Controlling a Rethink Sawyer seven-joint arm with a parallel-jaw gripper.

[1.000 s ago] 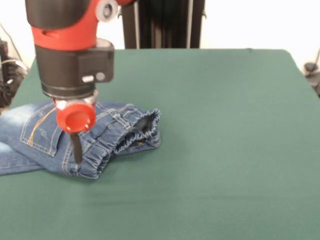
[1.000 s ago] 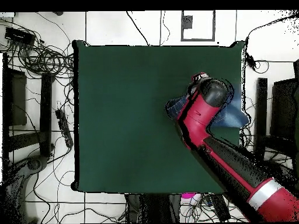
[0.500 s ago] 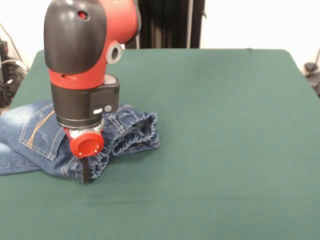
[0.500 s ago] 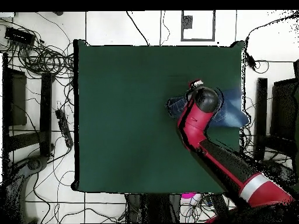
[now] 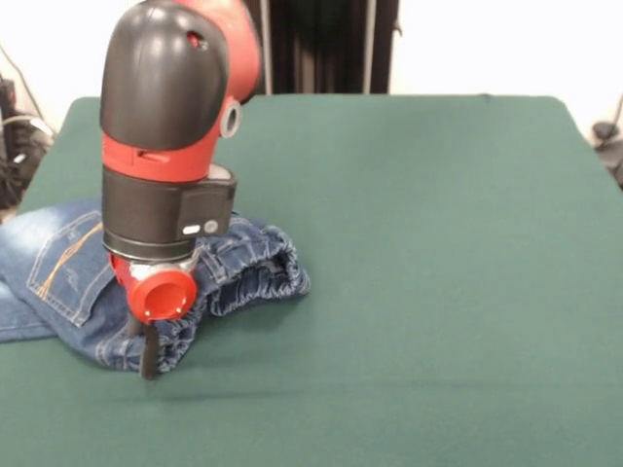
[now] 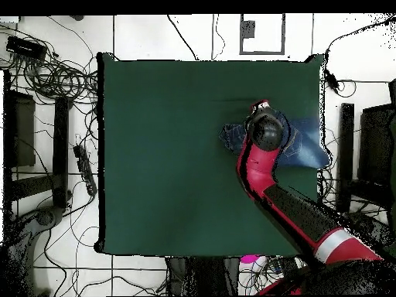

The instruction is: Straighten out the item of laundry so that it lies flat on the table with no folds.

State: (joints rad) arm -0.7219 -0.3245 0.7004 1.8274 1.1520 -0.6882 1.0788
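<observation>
The jeans [image 5: 88, 282] lie bunched at the table's [image 5: 438, 243] left edge in the front view, waistband folded over. The gripper [image 5: 149, 362] presses down at the near fold, probably to pinch it; whether it is clamped, I cannot tell

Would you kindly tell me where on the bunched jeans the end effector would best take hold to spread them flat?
Probably the gathered waistband, doubled over onto the jeans. It is the raised free edge facing the bare table, so coming from above and pulling toward that open side should unroll the fold. The end effector sits by that hem.
</observation>
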